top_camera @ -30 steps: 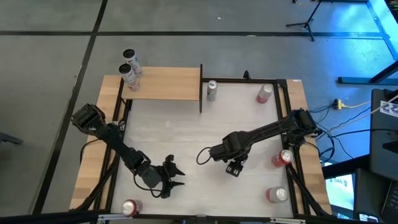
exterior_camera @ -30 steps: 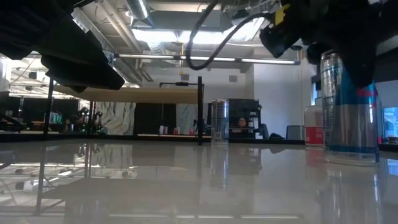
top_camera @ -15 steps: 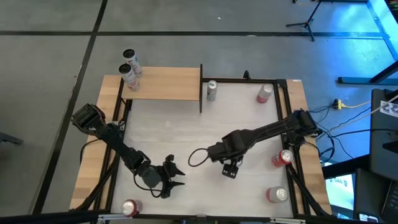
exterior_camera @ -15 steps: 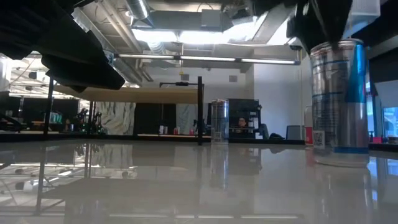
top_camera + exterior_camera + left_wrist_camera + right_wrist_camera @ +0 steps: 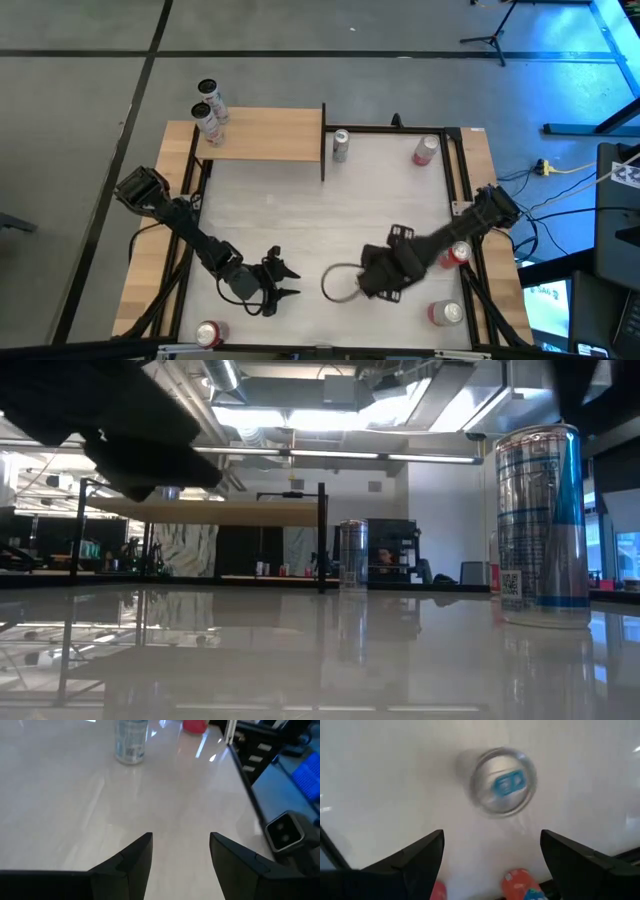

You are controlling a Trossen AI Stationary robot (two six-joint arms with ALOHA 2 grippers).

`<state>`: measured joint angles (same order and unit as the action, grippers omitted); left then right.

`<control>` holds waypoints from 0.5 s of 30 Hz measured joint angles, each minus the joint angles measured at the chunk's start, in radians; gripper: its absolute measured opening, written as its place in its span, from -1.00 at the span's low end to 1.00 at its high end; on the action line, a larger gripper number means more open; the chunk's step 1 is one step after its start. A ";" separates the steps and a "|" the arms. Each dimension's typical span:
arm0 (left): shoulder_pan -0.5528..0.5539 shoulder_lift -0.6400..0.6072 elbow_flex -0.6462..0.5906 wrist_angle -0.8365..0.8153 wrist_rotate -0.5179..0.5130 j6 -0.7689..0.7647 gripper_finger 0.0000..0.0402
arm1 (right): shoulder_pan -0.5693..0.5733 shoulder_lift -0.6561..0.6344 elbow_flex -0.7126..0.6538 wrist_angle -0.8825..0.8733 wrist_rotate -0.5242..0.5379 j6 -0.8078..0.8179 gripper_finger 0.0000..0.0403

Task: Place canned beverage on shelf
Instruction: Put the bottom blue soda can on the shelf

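Note:
A silver-and-blue can (image 5: 541, 525) stands upright on its base on the white tabletop near the near edge. The right wrist view looks down on its top (image 5: 502, 781), and it shows ahead of the left gripper (image 5: 131, 740). In the high view my right arm hides it. My right gripper (image 5: 492, 840) is open and above the can, touching nothing. My left gripper (image 5: 285, 281) is open and empty, low over the table's near left (image 5: 180, 850). The tan shelf (image 5: 265, 135) stands raised on black posts at the far left (image 5: 220, 512).
Two cans (image 5: 208, 112) stand at the shelf's left end. A silver can (image 5: 340, 145) and a red can (image 5: 425, 150) stand by the far edge. Red cans stand at the right (image 5: 455, 252), the near right (image 5: 445, 313) and the near left (image 5: 208, 333). A cable loop (image 5: 338, 283) hangs beside the right gripper.
My right gripper has set the silver-and-blue can upright on the table and let go of it. It has then risen clear of the can, out of the low view. The can stays standing.

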<state>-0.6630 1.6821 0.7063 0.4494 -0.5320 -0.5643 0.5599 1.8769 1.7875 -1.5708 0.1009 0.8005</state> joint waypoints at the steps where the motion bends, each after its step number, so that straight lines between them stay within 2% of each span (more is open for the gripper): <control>1: 0.003 0.000 0.000 0.008 0.000 0.001 -0.06 | 0.024 -0.002 -0.005 0.003 0.018 0.017 0.62; 6: 0.025 0.001 0.002 0.042 0.000 0.001 -0.06 | 0.133 -0.018 -0.087 0.001 0.131 0.123 0.62; 12: 0.055 0.007 0.063 0.041 0.002 0.091 -0.06 | 0.232 -0.076 -0.280 0.016 0.297 0.326 0.62; 15: 0.080 0.043 0.109 0.040 0.029 0.146 -0.06 | 0.265 -0.123 -0.399 0.077 0.355 0.428 0.62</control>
<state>-0.5832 1.7251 0.8154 0.4892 -0.5034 -0.4183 0.8244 1.7540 1.3882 -1.4938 0.4559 1.2288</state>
